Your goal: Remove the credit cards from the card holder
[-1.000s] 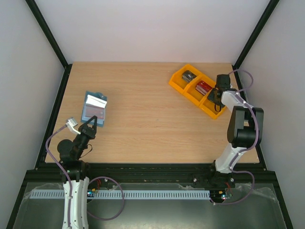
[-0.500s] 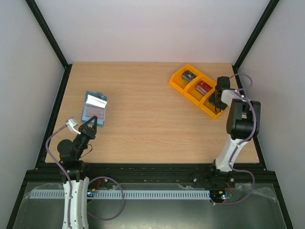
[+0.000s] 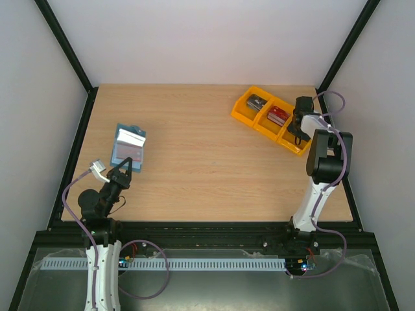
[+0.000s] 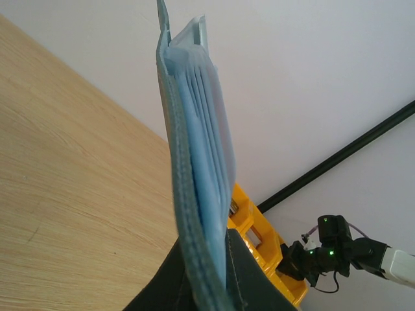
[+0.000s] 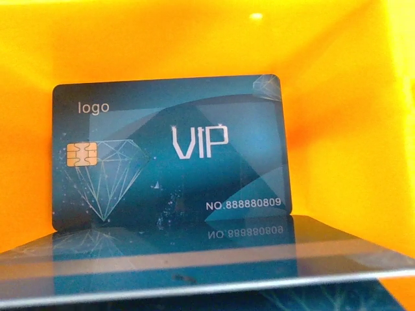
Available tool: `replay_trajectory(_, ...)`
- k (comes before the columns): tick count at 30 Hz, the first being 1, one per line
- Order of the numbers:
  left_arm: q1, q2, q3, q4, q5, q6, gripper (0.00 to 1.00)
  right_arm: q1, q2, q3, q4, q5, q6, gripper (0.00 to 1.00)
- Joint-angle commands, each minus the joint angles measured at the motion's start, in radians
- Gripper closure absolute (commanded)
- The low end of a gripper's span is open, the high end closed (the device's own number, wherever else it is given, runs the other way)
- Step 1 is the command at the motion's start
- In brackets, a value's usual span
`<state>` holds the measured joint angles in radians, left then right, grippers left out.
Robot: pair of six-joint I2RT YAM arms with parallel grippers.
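- L gripper [image 3: 123, 171] same spot as a sec ago, near-left of the table [image 3: 207, 168]. Jaws are pinched on the near edge of the holder [image 3: 128, 148].
- Holder hasn't budged: it is held up at a tilt over the left side of the table, well apart from the tray [image 3: 241, 111].
- L wrist cam: the holder's [image 4: 194, 168] edge runs up the middle of the shot, teal cover outside and light blue pockets inside, clamped between dark fingers [image 4: 241, 278] at the bottom.
- R arm is the mover. Its elbow has swung back and stands straighter vs a sec ago.
- R gripper [image 3: 299, 128] now sits a bit further back, down in the tray's right compartment.
- Tray has shifted too: its near-right end has slid slightly right and back, prob. nudged by the R gripper.
- Grey card [image 3: 257, 102] is in the left compartment and red card [image 3: 279, 116] in the mid one, riding along with the tray.
- R wrist cam: blue card [image 5: 168, 152] marked "VIP" stands upright in the orange compartment.
- Second card [image 5: 194, 262] is glossy and v. close to the lens across the bottom of the shot, mirroring the blue one.
- R jaws are pressed together. Fingers are out of shot, so can't tell if they pinch that near card.
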<state>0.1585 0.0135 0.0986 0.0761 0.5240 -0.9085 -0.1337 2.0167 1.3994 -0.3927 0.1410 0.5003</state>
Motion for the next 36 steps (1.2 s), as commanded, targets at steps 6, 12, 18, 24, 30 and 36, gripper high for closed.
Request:
replay_trajectory(6, 0.007, -0.020, 0.027, 0.088, 0.088, 0.012, 0.98, 0.002, -0.194, -0.019, -0.047, -0.085, -0.047, 0.87)
replay_trajectory(12, 0.007, 0.032, 0.097, 0.178, 0.216, 0.060, 0.98, 0.037, -0.393, -0.063, -0.030, -0.170, -0.084, 0.76)
replay_trajectory(18, -0.001, 0.134, 0.189, 0.180, 0.284, 0.115, 0.98, 0.083, -0.493, -0.007, -0.018, -0.252, -0.107, 0.69)
replay_trajectory(24, -0.009, 0.156, 0.228, 0.166, 0.344, 0.217, 0.98, 0.282, -0.607, -0.030, 0.100, -0.638, -0.253, 0.63)
replay_trajectory(30, -0.017, 0.191, 0.278, 0.115, 0.419, 0.379, 0.98, 0.750, -0.658, -0.097, 0.355, -1.188, -0.390, 0.41)
replay_trajectory(36, -0.025, 0.208, 0.328, 0.070, 0.578, 0.526, 0.98, 1.023, -0.590, 0.018, 0.260, -1.006, -0.566, 0.40)
